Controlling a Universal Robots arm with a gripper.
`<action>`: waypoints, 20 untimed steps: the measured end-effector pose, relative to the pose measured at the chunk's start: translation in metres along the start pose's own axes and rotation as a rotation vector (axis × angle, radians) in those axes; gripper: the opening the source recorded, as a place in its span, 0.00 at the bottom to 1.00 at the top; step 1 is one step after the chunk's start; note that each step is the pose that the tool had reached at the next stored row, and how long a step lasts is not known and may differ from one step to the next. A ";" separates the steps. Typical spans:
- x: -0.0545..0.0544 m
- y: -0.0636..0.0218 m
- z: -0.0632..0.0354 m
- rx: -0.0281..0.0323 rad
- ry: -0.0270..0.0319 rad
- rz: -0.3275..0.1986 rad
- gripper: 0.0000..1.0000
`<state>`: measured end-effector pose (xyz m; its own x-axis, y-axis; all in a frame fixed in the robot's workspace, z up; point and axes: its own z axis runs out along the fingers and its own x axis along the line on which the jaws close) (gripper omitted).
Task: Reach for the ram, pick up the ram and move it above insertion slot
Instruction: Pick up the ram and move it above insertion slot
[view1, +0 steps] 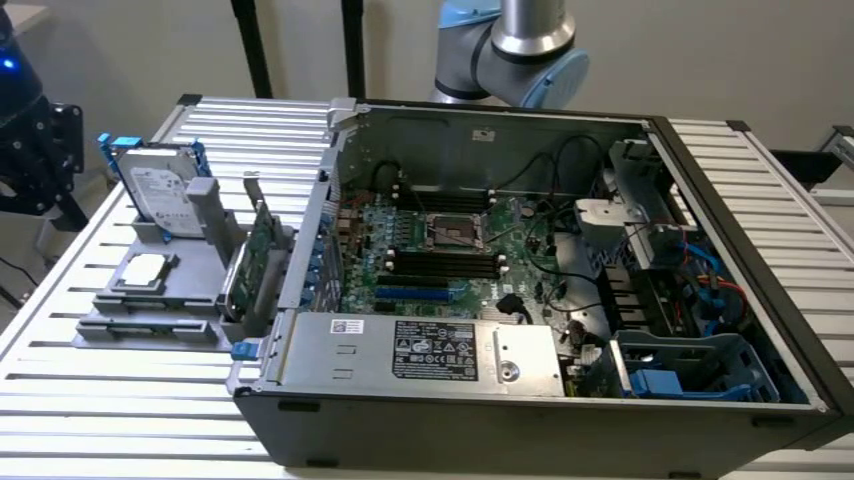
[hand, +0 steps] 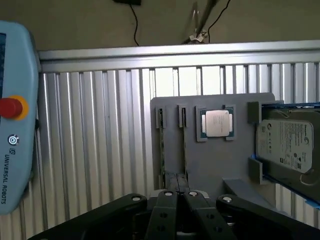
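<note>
gripper (hand: 178, 187) fingers together, empty; ram (hand: 161, 145) slotted in grey holder (hand: 220, 165) beside cpu (hand: 217, 122) and hard drive (hand: 287, 145)

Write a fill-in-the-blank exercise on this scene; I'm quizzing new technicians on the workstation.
1. The CPU lies on the grey holder between the ram and the ____.
2. The holder stands on the exterior view's ____ of the computer case.
3. The teach pendant carries a ____ button.
4. Of the holder's parts, the gripper is nearest the ____.
Missing words: hard drive; left; red; ram.
</note>
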<state>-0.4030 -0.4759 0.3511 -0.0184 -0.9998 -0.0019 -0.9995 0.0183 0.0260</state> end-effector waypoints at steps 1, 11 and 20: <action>0.000 0.0000 0.0000 0.0015 0.0005 -0.018 0.11; 0.000 -0.0006 0.0002 0.0127 0.0028 -0.129 0.12; 0.000 -0.0010 0.0065 0.0126 0.0028 -0.127 0.36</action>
<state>-0.4022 -0.4762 0.3445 0.1082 -0.9941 -0.0016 -0.9940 -0.1082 0.0132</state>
